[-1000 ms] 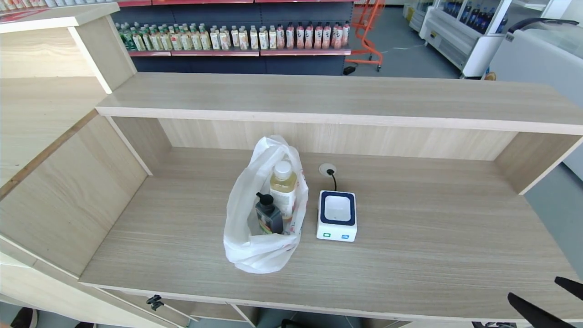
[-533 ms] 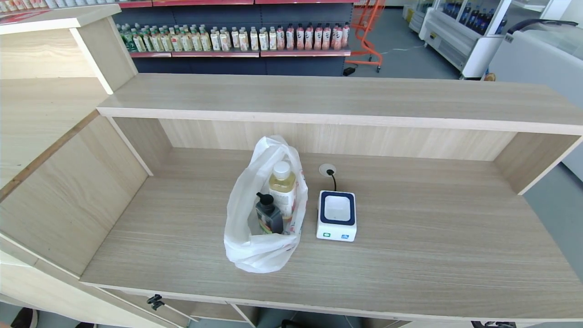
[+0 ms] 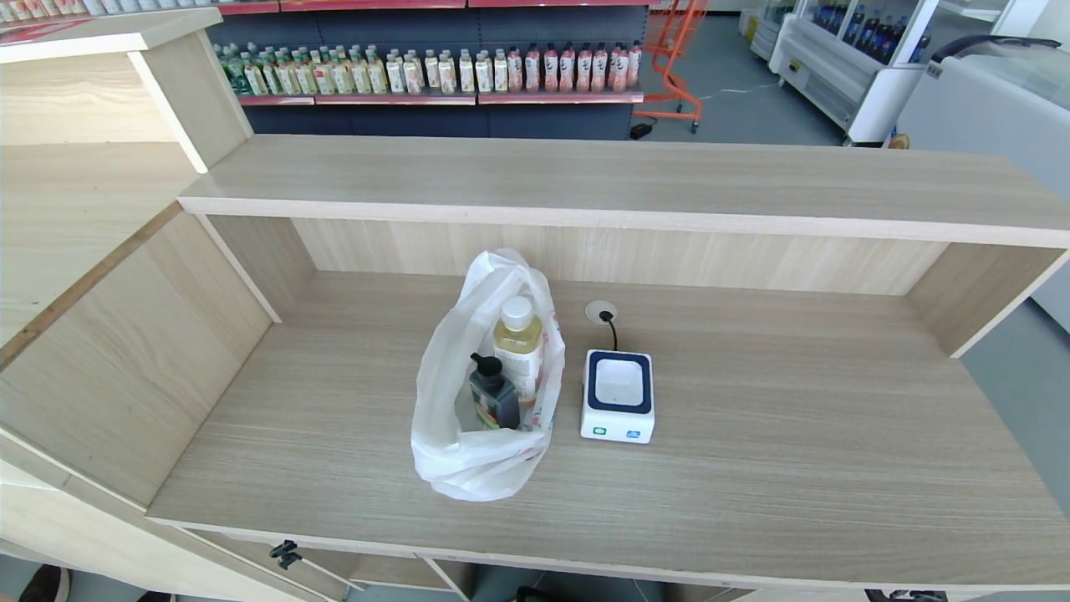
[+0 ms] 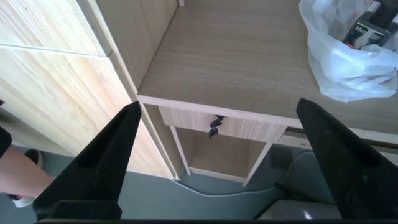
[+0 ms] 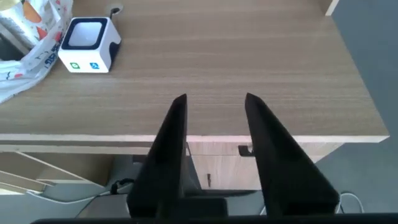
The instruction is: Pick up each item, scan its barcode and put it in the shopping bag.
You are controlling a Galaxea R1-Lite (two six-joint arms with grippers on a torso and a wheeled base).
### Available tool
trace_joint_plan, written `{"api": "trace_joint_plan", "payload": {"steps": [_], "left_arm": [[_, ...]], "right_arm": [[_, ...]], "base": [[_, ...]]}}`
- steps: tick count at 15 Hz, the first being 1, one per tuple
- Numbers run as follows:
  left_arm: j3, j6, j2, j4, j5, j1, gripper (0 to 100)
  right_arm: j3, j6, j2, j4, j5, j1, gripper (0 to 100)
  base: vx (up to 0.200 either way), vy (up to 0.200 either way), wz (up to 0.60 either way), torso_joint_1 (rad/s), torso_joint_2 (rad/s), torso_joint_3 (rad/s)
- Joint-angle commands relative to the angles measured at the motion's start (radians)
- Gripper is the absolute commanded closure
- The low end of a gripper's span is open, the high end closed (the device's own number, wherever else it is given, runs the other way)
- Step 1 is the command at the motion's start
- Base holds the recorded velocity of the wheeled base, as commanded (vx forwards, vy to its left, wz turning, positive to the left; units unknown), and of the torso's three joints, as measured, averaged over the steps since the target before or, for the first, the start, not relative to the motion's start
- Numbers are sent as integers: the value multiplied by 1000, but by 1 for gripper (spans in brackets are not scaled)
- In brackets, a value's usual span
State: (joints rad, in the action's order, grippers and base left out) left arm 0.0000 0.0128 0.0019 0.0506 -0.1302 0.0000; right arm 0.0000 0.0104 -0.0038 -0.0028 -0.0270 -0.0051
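A white shopping bag (image 3: 472, 418) stands at the middle of the wooden counter (image 3: 794, 435). Inside it, upright, are a yellow drink bottle (image 3: 518, 344) with a white cap and a dark pump bottle (image 3: 493, 395). Just right of the bag sits the white and blue barcode scanner (image 3: 619, 395). My left gripper (image 4: 217, 104) is open and holds nothing; it hangs off the counter's front left corner, with the bag (image 4: 348, 56) farther off. My right gripper (image 5: 216, 98) is closing with nothing between its fingers, off the counter's front edge, right of the scanner (image 5: 87, 45).
A raised shelf (image 3: 585, 180) runs along the back of the counter, and a wooden side wall (image 3: 125, 368) closes its left end. The scanner's cable runs into a hole (image 3: 602, 312). A drawer with a key (image 4: 214, 126) sits under the front edge.
The right gripper's fingertips, seen at the head view's lower right corner a second ago, have drawn back out of that view. The bag, bottles and scanner have not moved.
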Motion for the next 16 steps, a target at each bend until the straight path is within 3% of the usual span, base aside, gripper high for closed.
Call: {"api": "trace_joint_plan", "payload": {"steps": [1,6,10,16], "left_arm": [[0,0,0,0,0,0,0],[0,-4,0,0,-2,0,0],[0,6,0,0,0,0,0],[0,4,4,0,0,0,0]], "right_arm": [[0,0,4,0,-1,1,100],[0,0,4,0,-1,1,100],[0,0,4,0,-1,1,100],[0,0,4,0,-1,1,100]], "base": [[0,0,0,0,0,0],[0,0,0,0,0,0],[0,-200,0,2,4,2],[33,0,0,0,0,1]]}}
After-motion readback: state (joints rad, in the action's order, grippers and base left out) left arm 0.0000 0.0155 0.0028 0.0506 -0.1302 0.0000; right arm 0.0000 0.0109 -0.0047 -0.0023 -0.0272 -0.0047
